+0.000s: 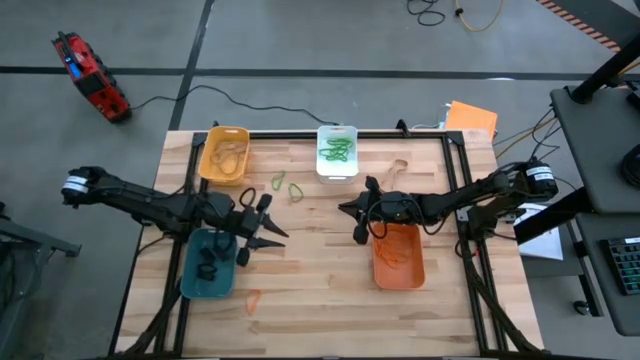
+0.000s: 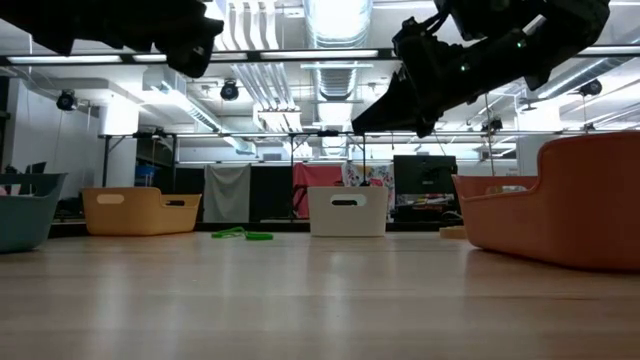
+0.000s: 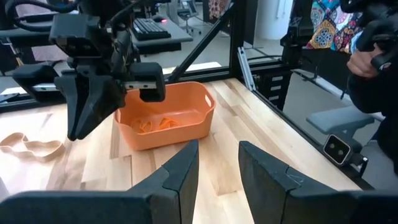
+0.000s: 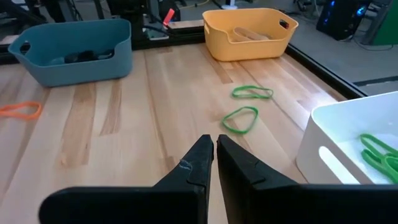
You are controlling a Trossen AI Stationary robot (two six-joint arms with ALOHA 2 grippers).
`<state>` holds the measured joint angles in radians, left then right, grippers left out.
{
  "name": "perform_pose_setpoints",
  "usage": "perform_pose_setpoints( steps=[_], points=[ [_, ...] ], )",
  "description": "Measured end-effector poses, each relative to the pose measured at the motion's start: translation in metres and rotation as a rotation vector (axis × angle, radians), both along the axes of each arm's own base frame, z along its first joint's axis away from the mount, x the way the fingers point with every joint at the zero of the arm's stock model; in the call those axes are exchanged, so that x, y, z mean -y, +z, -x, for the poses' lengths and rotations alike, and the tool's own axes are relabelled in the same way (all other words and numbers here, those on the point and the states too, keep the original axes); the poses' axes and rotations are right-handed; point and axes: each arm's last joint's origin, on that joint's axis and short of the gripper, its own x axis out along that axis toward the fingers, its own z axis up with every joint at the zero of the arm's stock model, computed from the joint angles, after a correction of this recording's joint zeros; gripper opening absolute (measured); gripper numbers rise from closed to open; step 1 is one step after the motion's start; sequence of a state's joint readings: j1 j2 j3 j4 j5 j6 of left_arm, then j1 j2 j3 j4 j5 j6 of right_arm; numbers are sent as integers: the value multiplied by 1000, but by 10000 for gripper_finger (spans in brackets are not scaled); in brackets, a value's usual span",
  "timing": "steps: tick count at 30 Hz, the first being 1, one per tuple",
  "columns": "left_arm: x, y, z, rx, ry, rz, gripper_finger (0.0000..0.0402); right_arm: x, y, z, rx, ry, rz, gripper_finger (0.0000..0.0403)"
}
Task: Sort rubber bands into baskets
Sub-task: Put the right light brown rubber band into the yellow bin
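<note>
Right gripper (image 1: 359, 222): its two fingers are pressed close together with nothing between them. It hangs over the wood just beside the orange basket (image 1: 398, 257).
Left gripper (image 1: 262, 228): its fingers are apart and hold nothing. It hangs above the table (image 1: 310, 270), next to the teal basket (image 1: 208, 264).
Orange basket: on the right side of the table, with orange bands (image 3: 155, 124) lying inside.
Teal basket: on the left side, with dark bands inside.
Yellow basket (image 1: 224, 154): at the far left edge, with tan bands in it.
White basket (image 1: 337, 151): at the far edge in the middle, holding green bands (image 1: 337, 150).
Loose green bands (image 4: 241, 118): two lie on the wood between the yellow and white baskets.
Loose orange band (image 4: 18, 110): on the wood near the teal basket.
Loose tan band (image 3: 28, 147): on the wood near the orange basket.
</note>
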<state>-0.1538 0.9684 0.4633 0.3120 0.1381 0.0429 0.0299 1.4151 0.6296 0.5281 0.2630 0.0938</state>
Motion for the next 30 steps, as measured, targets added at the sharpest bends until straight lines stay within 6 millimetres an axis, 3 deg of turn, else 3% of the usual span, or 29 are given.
perform_pose_setpoints(
  steps=[4, 10, 30],
  points=[
    [0, -1, -1, -2, -2, -16, 99, 0, 0, 0, -12, 19, 53, 18],
    [0, 13, 0, 146, -9, -58, 99, 0, 7, -2, 58, 23, 73, 18],
    [0, 9, -2, 104, -5, -32, 99, -1, 8, -3, 64, 64, 85, 18]
  ],
)
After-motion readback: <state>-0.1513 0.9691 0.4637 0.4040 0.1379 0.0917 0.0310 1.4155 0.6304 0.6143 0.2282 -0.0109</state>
